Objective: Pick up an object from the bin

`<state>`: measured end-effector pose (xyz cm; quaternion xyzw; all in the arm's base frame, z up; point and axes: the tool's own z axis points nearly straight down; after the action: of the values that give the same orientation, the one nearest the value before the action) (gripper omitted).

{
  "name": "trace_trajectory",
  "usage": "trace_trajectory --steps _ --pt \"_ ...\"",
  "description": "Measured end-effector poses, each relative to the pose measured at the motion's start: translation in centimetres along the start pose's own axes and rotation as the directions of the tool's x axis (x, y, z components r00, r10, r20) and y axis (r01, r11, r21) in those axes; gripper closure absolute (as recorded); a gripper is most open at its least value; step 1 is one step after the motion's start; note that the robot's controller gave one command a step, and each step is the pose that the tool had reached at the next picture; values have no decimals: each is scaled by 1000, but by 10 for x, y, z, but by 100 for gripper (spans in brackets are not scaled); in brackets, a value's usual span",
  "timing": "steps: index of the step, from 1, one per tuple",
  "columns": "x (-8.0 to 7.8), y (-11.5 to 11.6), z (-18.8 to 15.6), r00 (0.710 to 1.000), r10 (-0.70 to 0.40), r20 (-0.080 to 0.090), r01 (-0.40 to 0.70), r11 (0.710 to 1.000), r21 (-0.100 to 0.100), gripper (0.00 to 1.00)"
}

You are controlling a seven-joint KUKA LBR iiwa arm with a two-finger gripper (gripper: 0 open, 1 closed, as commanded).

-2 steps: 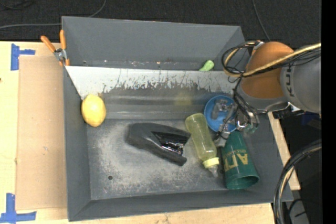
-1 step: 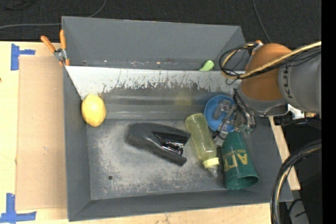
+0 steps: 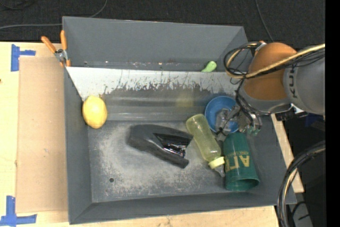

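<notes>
Camera view, looking down into the grey bin [image 3: 154,45]: the gripper [image 3: 240,120] hangs low on the right side of the bin. I cannot tell if it is spread apart or squeezed together, because the arm's orange cover and cables are in the way.

The gripper is over the spot where two things meet. A blue bowl [image 3: 217,108] sits just to its left. A dark green cup [image 3: 240,166] lies on its side just in front of it, toward the near wall. These two are the closest things to pick. I cannot tell which one it is going for.

A pale yellow bottle [image 3: 202,136] lies a bit further left of the gripper, and its end is right beside the cup. A black stapler [image 3: 159,145] is further left again. A lemon [image 3: 94,112] is far off to the left, by the wall. A small green thing [image 3: 209,66] rests up behind the gripper, on the back wall.

What could go wrong? The cup is round and lying down, so I think it could roll away if it gets bumped. The bowl's edge is thin, so a grab might slip off. Things are packed close here, so the gripper could push the bottle or catch two things at once.

The cup has big pale letters on its side. They look like an A and a T. I cannot read the rest.
</notes>
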<state>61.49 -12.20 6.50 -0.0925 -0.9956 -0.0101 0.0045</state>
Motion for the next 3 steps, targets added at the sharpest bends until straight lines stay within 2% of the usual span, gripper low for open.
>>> trace_trajectory --steps 2,3 --pt "0 0 -3 1000 -2 0 2 1000 0 100" --pt "3 1 -29 1000 -2 -10 2 1000 0 100"
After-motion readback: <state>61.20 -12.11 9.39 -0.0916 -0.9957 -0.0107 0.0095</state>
